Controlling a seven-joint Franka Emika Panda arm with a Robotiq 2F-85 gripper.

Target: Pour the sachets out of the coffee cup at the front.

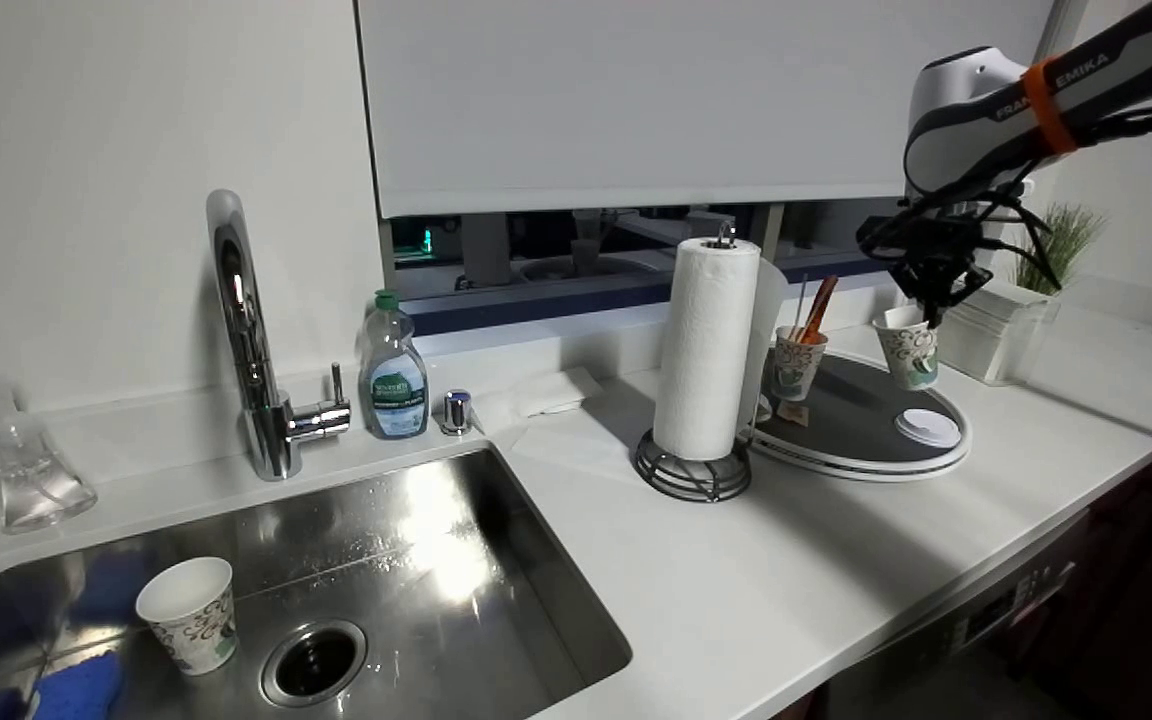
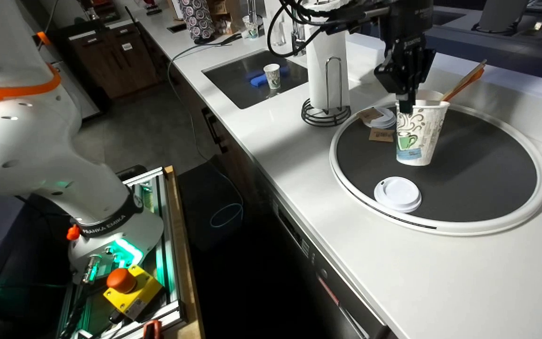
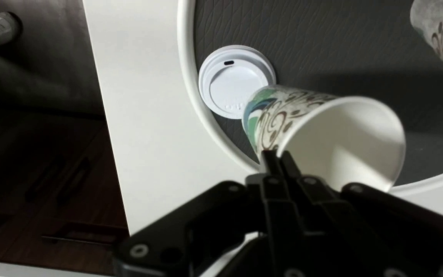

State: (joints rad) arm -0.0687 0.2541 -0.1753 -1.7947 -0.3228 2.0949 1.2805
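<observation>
The coffee cup is a patterned white paper cup (image 2: 419, 136), nearly upright over the round dark tray (image 2: 482, 188). My gripper (image 3: 278, 156) is shut on its rim, one finger inside the cup (image 3: 283, 111) and one outside. In the wrist view the part of its inside that shows is bare; the rest is hidden. An exterior view has the held cup (image 1: 911, 355) at the tray's right, below the gripper (image 1: 931, 315). Two brown sachets, one at the tray's edge (image 2: 370, 114) and a flatter sachet (image 2: 381, 135), lie on the tray beside a white lid.
A similar cup (image 1: 798, 365) with stir sticks stands on the tray behind the held one. Another white lid (image 2: 398, 194) lies near the tray's front rim. The paper towel roll (image 1: 706, 350) stands beside the tray. Farther off is the sink (image 1: 526, 590) with a paper cup (image 1: 198, 630).
</observation>
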